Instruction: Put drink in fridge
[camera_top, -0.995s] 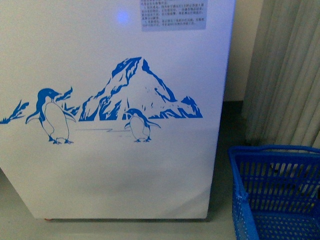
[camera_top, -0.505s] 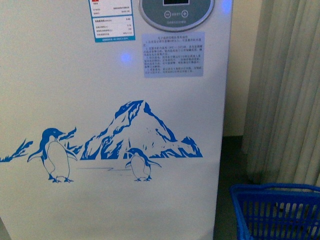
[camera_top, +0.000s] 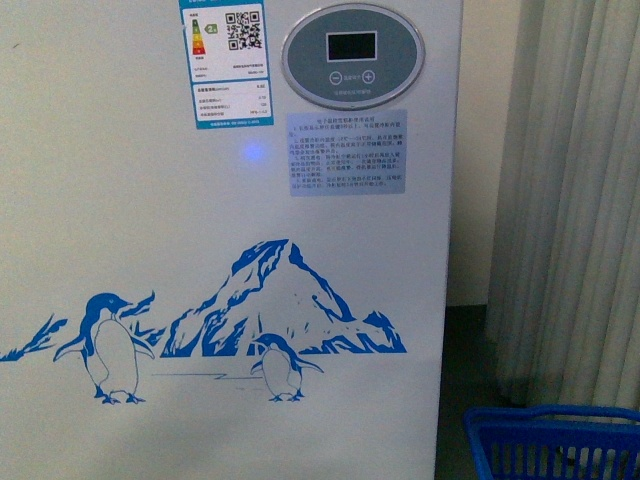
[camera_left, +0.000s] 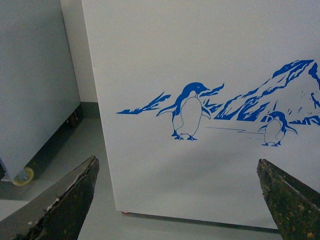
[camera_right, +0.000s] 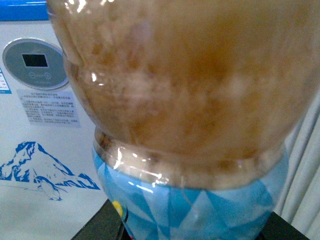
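— How far along is it with the drink?

— From the front view you can't say much. The fridge (camera_top: 130, 230) fills it, white side on, with its oval display (camera_top: 352, 55) high up and the penguins (camera_top: 110, 345) low down. A blue basket (camera_top: 555, 440) sits on the floor just beside the fridge, in front of a curtain (camera_top: 570, 200). No arm shows and no bottle, and the fridge's top is out of view.

— And the left arm?

— Its camera looks at the same penguin side. The left pincer (camera_left: 176, 161) is spread wide with nothing between its fingers (camera_left: 65, 200). A grey cabinet (camera_left: 35, 90) on castors stands near the fridge's far corner.

— So the right one has it?

— Yes. The drink (camera_right: 190, 85) crowds that camera, amber above and blue label below. It seems pinched in the right pincer (camera_right: 195, 232), whose dark fingers (camera_right: 95, 227) show at the bottle's foot. The fridge stands behind it, apart.

— So, picked up but not in?

— That's my reading. It's carried up to the fridge's front. Getting over the top and lowering it inside are left, and I can't tell if the lid is open.
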